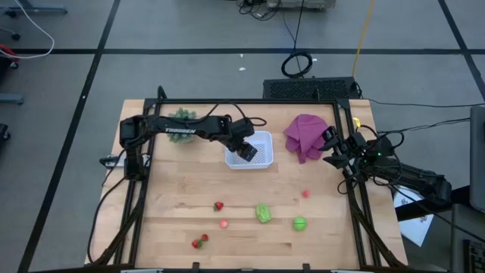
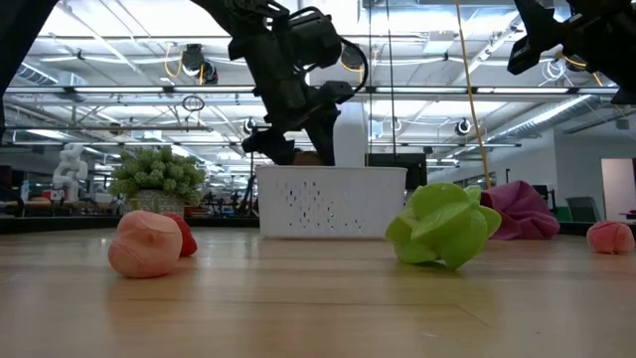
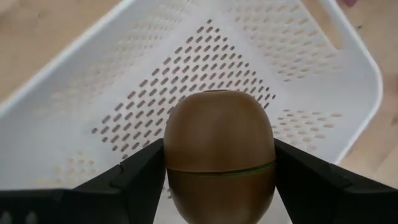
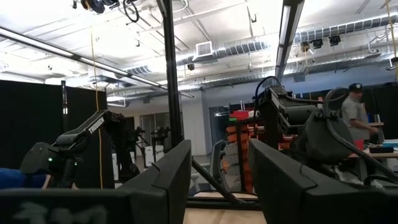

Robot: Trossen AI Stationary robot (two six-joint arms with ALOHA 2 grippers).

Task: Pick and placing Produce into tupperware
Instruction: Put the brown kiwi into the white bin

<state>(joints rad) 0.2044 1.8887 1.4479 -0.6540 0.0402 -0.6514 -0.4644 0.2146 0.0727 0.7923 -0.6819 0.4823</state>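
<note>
Left gripper over the white basket, jaws clamped on the brown oval fruit, held above the perforated base. Right gripper parked at the table's right edge near the purple cloth, jaws slightly apart around nothing. Risk from here: released too high, likely to bounce or roll over the low wall; released off-centre, likely to clip the rim. Green pieces and red bits waiting on the table.
</note>
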